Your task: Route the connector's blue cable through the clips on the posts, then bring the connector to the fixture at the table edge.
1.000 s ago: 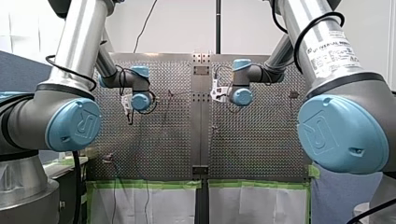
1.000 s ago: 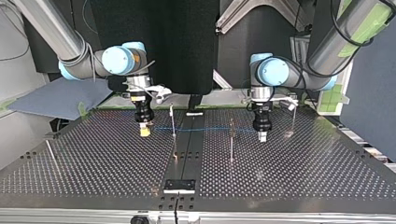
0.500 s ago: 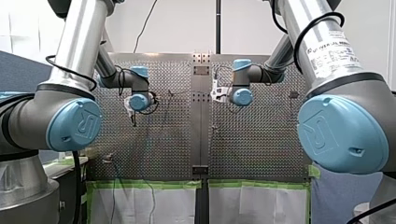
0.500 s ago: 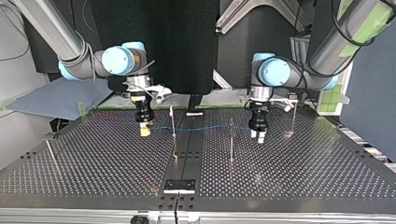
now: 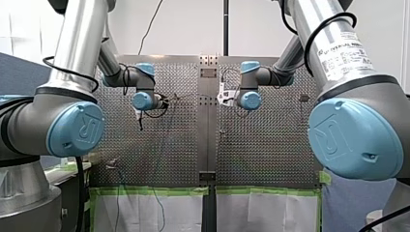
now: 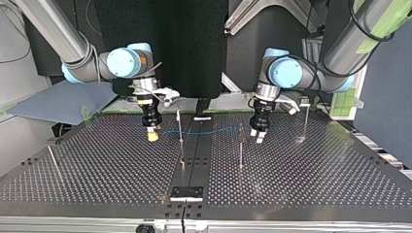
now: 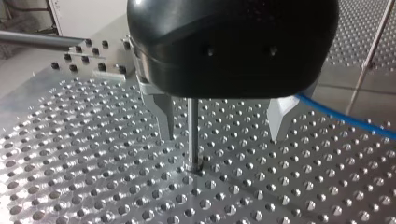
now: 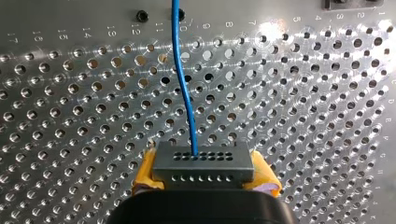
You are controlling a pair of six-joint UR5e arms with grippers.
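1. Here my right gripper clamps the grey connector between yellow pads.
2. Its blue cable runs rightward in the top view, toward my left gripper.
3. That gripper stands open, and a thin post shows between its fingers.

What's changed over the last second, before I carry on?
My left gripper moved toward the top view's left, tilting, closer to the post; its jaws are open and the blue cable passes beside them, not gripped. My right gripper stayed put, shut on the connector; the fixture is unchanged.
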